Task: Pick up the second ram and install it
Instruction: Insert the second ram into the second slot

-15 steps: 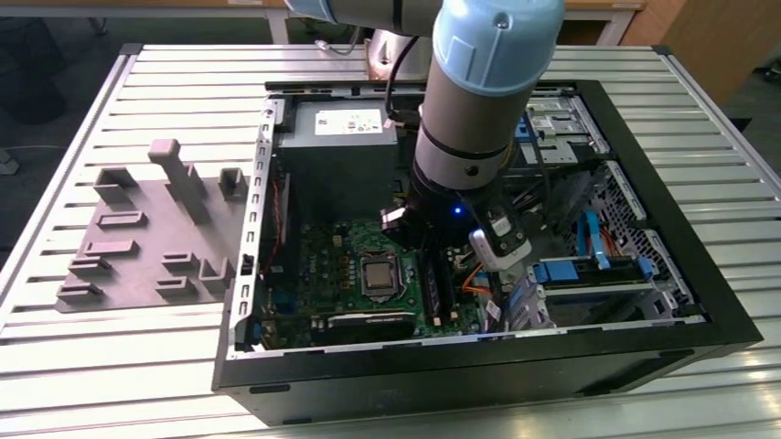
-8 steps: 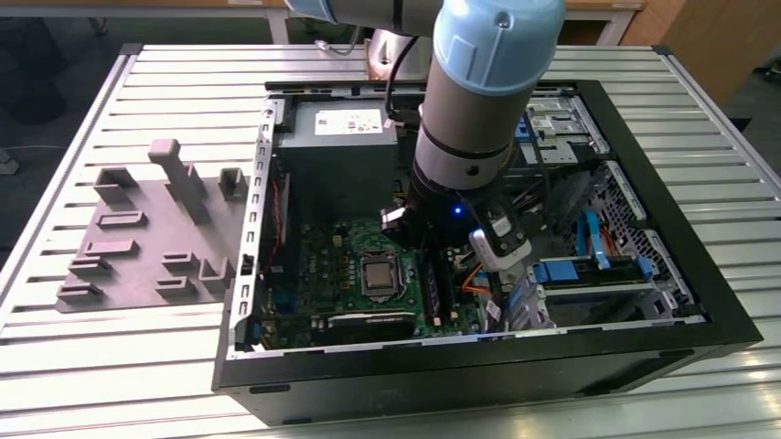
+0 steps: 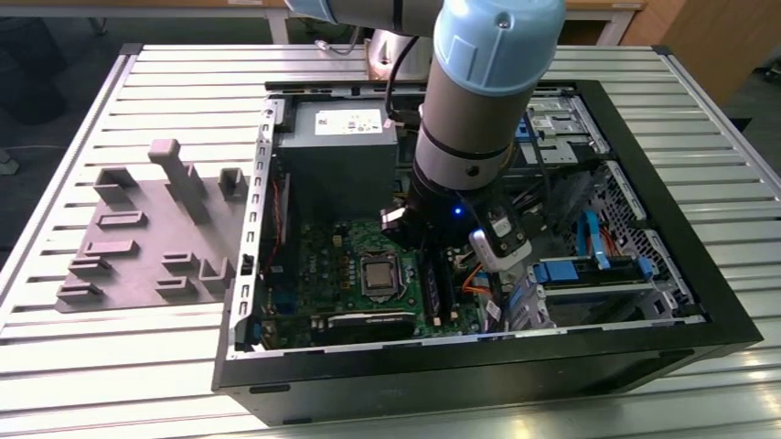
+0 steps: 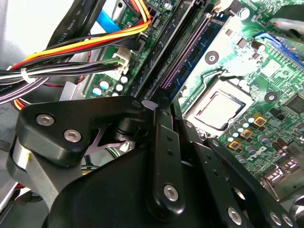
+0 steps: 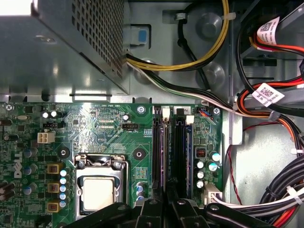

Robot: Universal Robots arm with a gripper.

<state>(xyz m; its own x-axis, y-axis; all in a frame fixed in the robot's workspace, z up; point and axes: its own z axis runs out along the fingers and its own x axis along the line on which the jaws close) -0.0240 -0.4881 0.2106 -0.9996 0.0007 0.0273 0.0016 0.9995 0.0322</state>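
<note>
Slatted metal bench carrying an open PC case, w/ a grey parts tray beside it. Arm reaches down into the case; pincer sits right over the black memory slots next to the processor socket. Second ram appears to stand edge-on in the slot row, so the install looks at or near seating, not confirmed. Pincer fingers: nearly closed, cannot tell if clamped on something. Case also holds power supply, motherboard, cable bundles.

Metal, matt plastic and glossy board
Ribbed bare-metal table; matt black computer case; glossy green motherboard; smooth black plastic gripper; perforated grey-metal power supply
</note>
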